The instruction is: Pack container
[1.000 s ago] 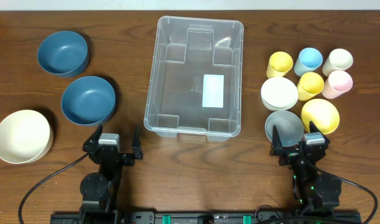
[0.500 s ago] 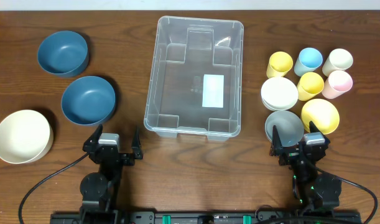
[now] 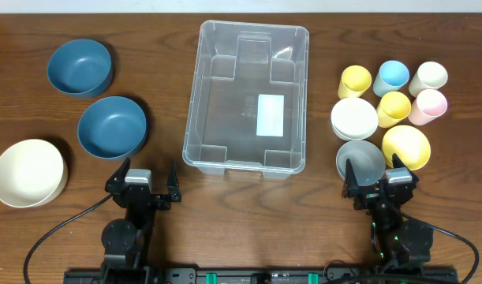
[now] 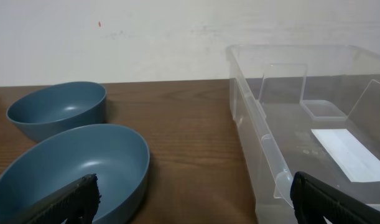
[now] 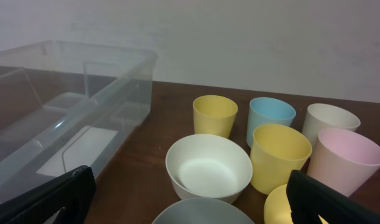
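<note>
One white label [image 3: 270, 114], its writing unreadable, lies inside the container [image 3: 255, 27].

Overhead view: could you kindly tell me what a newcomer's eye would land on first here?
The large clear container stands empty in the centre, with a white label on its base. To its right crowd five pastel cups and three small bowls. To its left sit a far blue bowl, a near blue bowl and a cream bowl.
</note>
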`<state>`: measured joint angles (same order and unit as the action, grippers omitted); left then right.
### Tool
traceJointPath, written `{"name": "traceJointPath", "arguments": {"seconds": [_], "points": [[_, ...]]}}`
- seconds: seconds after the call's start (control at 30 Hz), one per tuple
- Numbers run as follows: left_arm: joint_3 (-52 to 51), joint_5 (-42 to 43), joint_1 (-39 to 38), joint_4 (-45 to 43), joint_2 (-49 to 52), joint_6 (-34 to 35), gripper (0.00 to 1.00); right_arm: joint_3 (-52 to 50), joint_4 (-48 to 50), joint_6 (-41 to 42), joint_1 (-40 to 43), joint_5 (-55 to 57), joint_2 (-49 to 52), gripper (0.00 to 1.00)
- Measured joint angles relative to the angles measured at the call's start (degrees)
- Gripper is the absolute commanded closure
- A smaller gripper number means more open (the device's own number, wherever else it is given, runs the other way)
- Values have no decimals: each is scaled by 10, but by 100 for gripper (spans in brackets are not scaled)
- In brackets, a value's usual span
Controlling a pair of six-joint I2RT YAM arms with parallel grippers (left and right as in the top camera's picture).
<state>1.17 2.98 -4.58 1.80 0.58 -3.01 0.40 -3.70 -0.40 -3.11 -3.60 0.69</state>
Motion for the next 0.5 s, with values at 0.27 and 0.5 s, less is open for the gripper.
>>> {"name": "traceJointPath", "arguments": {"seconds": [0.27,0.5], "points": [[0,0,0,0,0,0,2,0,1,0,0,0,0,1],[0,0,0,0,0,2,2,0,10,17,0,-31,0,1]]}}
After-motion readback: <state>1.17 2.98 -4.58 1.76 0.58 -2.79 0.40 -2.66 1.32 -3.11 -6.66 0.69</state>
